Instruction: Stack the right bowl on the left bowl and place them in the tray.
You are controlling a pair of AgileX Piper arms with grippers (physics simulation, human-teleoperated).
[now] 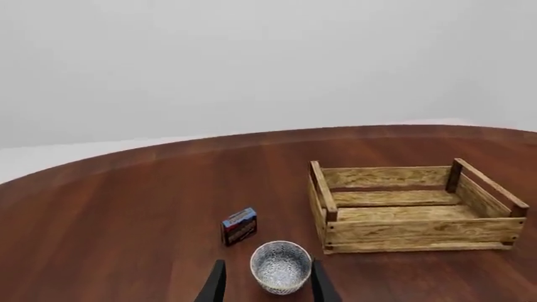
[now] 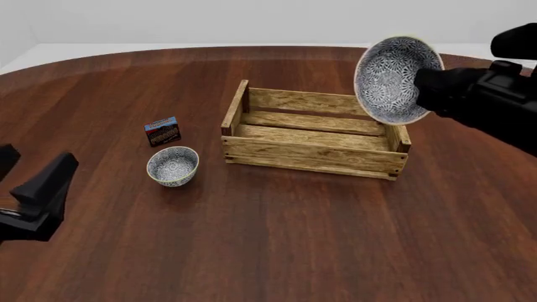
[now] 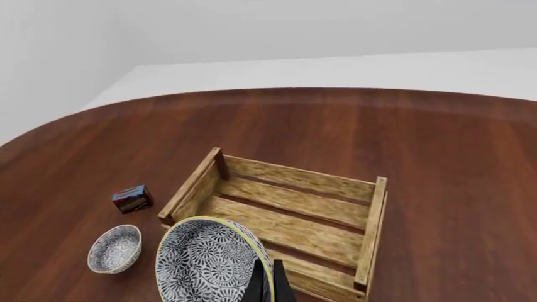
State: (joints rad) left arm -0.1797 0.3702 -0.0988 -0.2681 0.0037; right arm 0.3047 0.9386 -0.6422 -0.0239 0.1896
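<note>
The left bowl [image 2: 173, 166], white with a blue-grey pattern, stands upright on the table to the left of the tray [image 2: 310, 154], a light wooden slatted crate. My left gripper [image 2: 38, 165] hovers open near the table's left front, apart from that bowl. In the left wrist view its fingers [image 1: 216, 284] are on the near side of the bowl [image 1: 280, 266]. My right gripper [image 2: 422, 88] is shut on the rim of the right bowl [image 2: 393, 77], which hangs tilted on its side above the tray's right far corner. The right wrist view shows this bowl [image 3: 205, 261] pinched edge-on by the gripper [image 3: 266, 282].
A small blue-and-red printed box [image 2: 163, 131] stands just behind the left bowl, left of the tray. The dark wooden table's curved far edge [image 2: 251, 49] lies beyond the tray. The tray [image 3: 293, 179] holds nothing.
</note>
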